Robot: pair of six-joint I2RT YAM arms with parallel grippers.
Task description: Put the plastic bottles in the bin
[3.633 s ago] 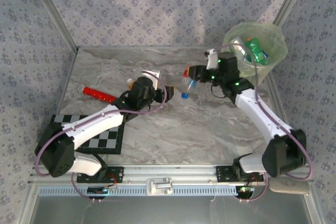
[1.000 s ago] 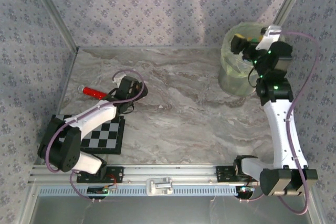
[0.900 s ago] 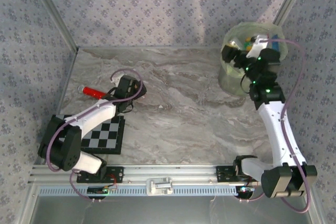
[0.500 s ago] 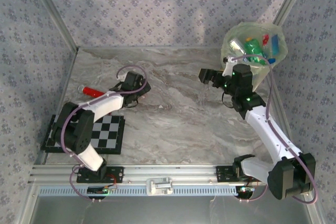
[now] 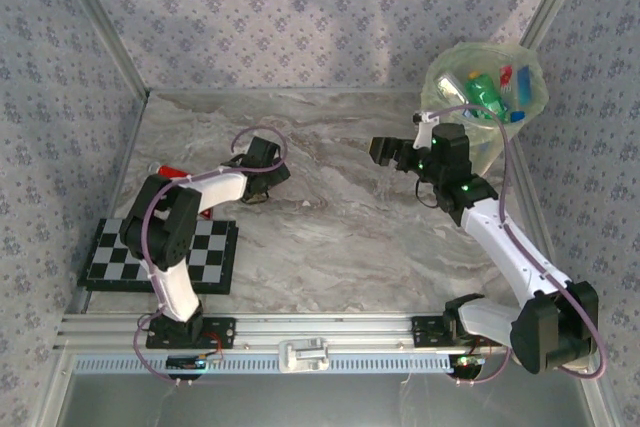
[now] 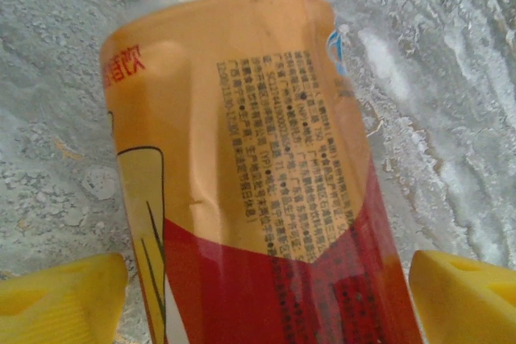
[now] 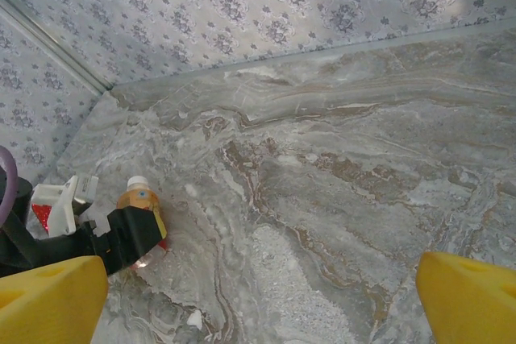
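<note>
An orange-and-red plastic bottle [image 6: 242, 118] with a white cap lies on the marble between the yellow fingertips [image 6: 60, 296] of my left gripper [image 6: 266, 296]. The right pad is at its side and a sliver of marble shows by the left pad. The right wrist view shows this bottle [image 7: 139, 197] under the black left gripper. A second, red bottle [image 5: 168, 170] pokes out beside the left arm. From above, my left gripper [image 5: 262, 175] points down at the table. My right gripper [image 5: 385, 150] hovers open and empty left of the bin [image 5: 432, 87], which holds several bottles [image 5: 487, 95].
A black-and-white checkerboard [image 5: 205, 252] lies at the near left, partly under the left arm. Patterned walls close off the back and both sides. Bare marble [image 7: 322, 199] stretches between the two grippers.
My right arm is back hovering beside the bin, jaws empty. My left gripper has come down with its jaws open around the orange-and-red bottle.
</note>
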